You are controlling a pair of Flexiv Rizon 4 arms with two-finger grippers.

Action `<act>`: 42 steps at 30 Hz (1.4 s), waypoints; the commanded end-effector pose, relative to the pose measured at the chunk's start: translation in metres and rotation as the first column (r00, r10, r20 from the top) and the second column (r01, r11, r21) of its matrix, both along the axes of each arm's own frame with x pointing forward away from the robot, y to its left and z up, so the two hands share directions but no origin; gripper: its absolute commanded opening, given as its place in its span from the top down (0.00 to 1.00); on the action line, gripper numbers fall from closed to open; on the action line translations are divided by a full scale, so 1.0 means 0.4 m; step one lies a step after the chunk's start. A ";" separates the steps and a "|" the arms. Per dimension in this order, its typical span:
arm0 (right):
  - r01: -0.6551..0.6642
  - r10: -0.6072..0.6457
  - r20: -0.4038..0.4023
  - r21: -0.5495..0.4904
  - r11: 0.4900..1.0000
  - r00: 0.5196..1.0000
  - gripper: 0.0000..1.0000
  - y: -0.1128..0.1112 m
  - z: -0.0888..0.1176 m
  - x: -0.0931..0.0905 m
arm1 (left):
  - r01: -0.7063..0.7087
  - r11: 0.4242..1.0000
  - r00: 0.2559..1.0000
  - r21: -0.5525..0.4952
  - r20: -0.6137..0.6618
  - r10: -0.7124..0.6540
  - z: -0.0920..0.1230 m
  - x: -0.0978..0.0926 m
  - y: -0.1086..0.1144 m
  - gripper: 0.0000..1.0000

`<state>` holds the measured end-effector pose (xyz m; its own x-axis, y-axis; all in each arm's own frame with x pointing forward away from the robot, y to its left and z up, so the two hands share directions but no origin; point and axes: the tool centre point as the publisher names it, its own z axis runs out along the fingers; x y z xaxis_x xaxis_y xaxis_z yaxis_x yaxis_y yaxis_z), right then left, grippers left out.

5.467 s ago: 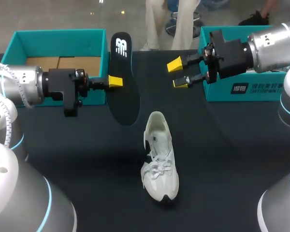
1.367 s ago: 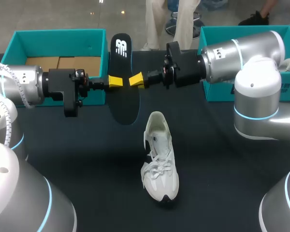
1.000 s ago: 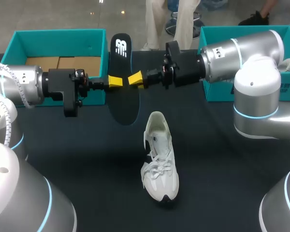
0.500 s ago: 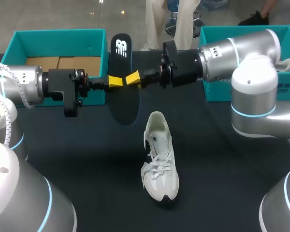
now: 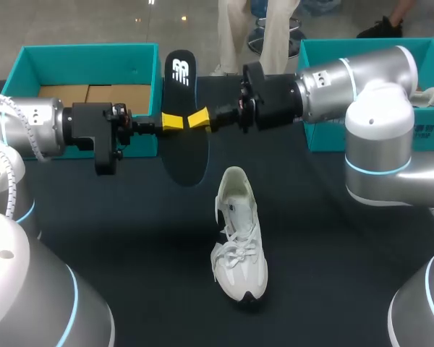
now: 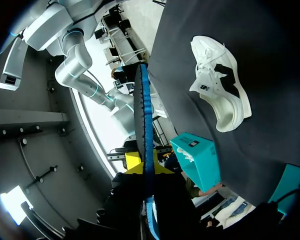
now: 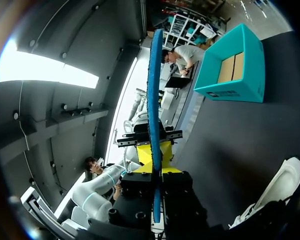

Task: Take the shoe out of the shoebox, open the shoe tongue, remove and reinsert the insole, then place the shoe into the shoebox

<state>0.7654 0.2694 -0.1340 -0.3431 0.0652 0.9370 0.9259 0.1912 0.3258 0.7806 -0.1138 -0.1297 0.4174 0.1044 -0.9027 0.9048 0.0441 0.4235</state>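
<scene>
The black insole (image 5: pixel 185 148) stands on edge above the table, heel end up, between my two arms. My left gripper (image 5: pixel 171 121) is shut on its left side. From the other side my right gripper (image 5: pixel 200 119) is shut on the same insole, yellow tips nearly meeting the left ones. In both wrist views the insole shows edge-on as a blue strip (image 6: pixel 145 120) (image 7: pixel 154 95) running up from between the fingers of the left gripper (image 6: pixel 146 165) and the right gripper (image 7: pixel 155 156). The white shoe (image 5: pixel 237 246) lies on the table below them, toe towards me, also visible in the left wrist view (image 6: pixel 221 90).
A teal shoebox (image 5: pixel 29 58) with a cardboard floor stands at the back left, behind my left arm. A second teal box (image 5: pixel 362 134) stands at the back right, partly behind my right arm. The dark table (image 5: pixel 130 231) surrounds the shoe.
My right gripper has moved a little left and its fingers have shut on the insole. The left arm, the insole and the shoe have stayed put.
</scene>
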 end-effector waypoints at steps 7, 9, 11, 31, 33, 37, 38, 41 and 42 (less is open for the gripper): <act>0.034 -0.034 -0.014 -0.012 0.999 0.999 1.00 -0.036 -0.074 0.023 | 0.040 0.998 0.995 0.048 -0.097 -0.035 0.012 -0.022 0.028 0.00; 0.046 -0.047 -0.005 -0.024 0.999 0.999 1.00 -0.048 -0.085 0.031 | 0.047 0.996 0.988 0.076 -0.150 -0.036 0.013 -0.030 0.039 0.00; 0.053 -0.054 -0.009 -0.031 0.998 0.999 1.00 -0.063 -0.098 0.038 | 0.054 0.994 0.978 0.099 -0.208 -0.033 0.010 -0.036 0.052 0.00; 0.094 -0.092 0.028 -0.100 0.990 0.995 1.00 -0.106 -0.122 0.060 | 0.112 0.978 0.950 0.176 -0.307 -0.054 -0.021 -0.058 0.103 0.00; 0.094 -0.092 0.028 -0.100 0.990 0.995 1.00 -0.106 -0.122 0.060 | 0.112 0.978 0.950 0.176 -0.307 -0.054 -0.021 -0.058 0.103 0.00; 0.094 -0.092 0.028 -0.100 0.990 0.995 1.00 -0.106 -0.122 0.060 | 0.112 0.978 0.950 0.176 -0.307 -0.054 -0.021 -0.058 0.103 0.00; 0.094 -0.092 0.028 -0.100 0.990 0.995 1.00 -0.106 -0.122 0.060 | 0.112 0.978 0.950 0.176 -0.307 -0.054 -0.021 -0.058 0.103 0.00; 0.094 -0.092 0.028 -0.100 0.990 0.995 1.00 -0.106 -0.122 0.060 | 0.112 0.978 0.950 0.176 -0.307 -0.054 -0.021 -0.058 0.103 0.00; 0.094 -0.092 0.028 -0.100 0.990 0.995 1.00 -0.106 -0.122 0.060 | 0.112 0.978 0.950 0.176 -0.307 -0.054 -0.021 -0.058 0.103 0.00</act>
<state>0.7899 0.2262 -0.1829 -0.3532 0.1879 0.9165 0.9334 0.1367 0.3317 0.7579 -0.0729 -0.1385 0.1456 0.2594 -0.9547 0.9879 -0.0901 0.1262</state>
